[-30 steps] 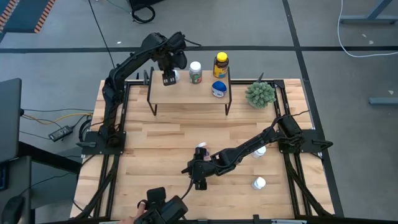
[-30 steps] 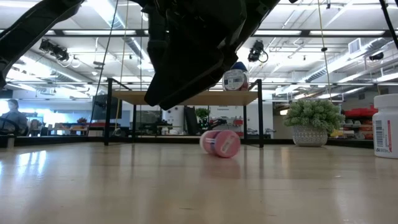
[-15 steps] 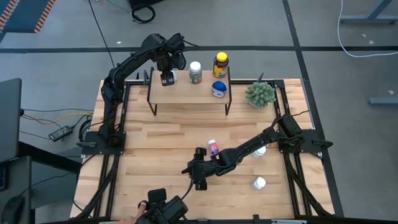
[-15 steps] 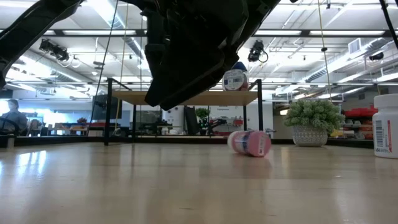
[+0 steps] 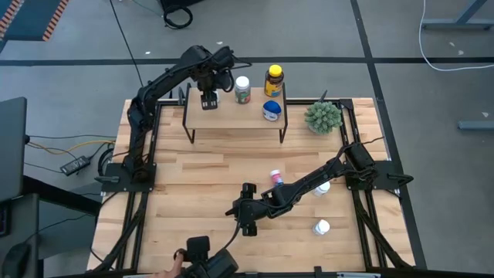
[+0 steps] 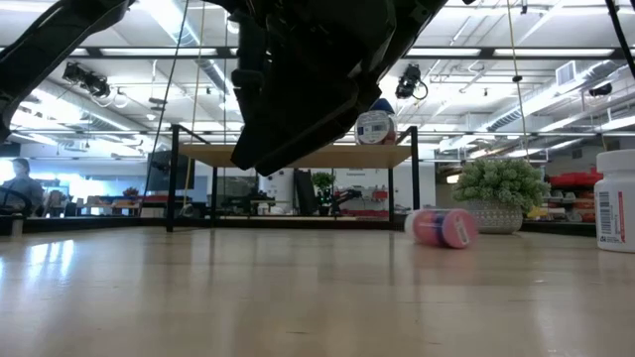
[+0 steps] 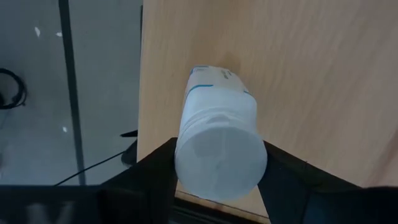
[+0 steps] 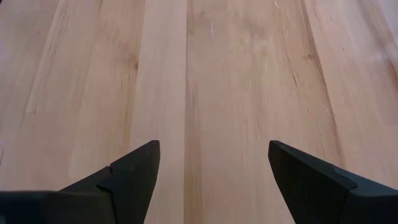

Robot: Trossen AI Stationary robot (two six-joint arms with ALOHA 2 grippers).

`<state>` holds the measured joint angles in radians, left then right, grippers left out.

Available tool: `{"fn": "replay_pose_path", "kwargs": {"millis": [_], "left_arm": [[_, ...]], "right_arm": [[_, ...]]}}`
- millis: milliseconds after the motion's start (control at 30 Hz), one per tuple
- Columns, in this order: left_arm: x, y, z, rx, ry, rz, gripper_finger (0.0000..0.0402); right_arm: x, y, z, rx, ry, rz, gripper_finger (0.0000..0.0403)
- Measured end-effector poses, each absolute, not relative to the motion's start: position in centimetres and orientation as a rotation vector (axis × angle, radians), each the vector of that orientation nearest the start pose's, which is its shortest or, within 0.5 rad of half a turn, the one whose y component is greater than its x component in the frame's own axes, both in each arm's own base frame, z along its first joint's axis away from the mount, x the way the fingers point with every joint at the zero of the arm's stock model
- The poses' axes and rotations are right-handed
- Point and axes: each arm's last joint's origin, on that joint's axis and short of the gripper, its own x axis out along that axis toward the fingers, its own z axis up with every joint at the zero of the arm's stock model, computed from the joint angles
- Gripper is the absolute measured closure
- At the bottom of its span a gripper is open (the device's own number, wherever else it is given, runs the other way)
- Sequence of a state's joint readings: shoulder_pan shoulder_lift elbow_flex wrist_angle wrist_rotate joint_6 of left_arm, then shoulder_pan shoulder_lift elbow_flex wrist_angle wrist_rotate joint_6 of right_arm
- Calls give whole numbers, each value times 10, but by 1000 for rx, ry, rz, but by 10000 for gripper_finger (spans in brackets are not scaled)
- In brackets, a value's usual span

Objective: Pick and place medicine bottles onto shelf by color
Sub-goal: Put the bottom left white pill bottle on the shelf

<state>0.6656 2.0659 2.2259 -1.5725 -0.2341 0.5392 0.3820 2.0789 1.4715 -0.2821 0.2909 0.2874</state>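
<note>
I've got the left gripper [image 5: 208,100] up over the shelf [image 5: 231,116], at its left end, w/ a white-capped bottle [image 7: 219,149] sitting between the fingers [image 7: 149,180]; can't tell if they're clamped on it or just beside it, the bottle stands on the shelf board near its edge. Also on the shelf: another white-capped bottle w/ green label [image 5: 242,89], the amber bottle w/ yellow cap [image 5: 273,79] and the squat blue-lidded one [image 5: 271,110], toward the right end. Right gripper [image 5: 245,210] is low over the table [image 5: 193,185], front-centre, fingers apart, nothing between them, only bare wood under it. Pink-labelled bottle [image 5: 275,178] lies on its side on the table, near the right arm, not touching the gripper. Two more white-capped bottles [image 5: 322,227] stand on the table's right side. Potted plant [image 5: 323,116] sits right of the shelf.
</note>
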Motion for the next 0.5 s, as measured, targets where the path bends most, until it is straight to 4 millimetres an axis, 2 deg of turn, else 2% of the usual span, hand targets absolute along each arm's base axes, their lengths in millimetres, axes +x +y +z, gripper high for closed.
{"fn": "replay_pose_path", "kwargs": {"millis": [267,500], "left_arm": [[305,248,338,139,1586,350,176],[305,249,338,140,1586,353,171]], "right_arm": [[415,158,169,-24,840,-36,95],[415,158,169,-24,840,-36,95]]}}
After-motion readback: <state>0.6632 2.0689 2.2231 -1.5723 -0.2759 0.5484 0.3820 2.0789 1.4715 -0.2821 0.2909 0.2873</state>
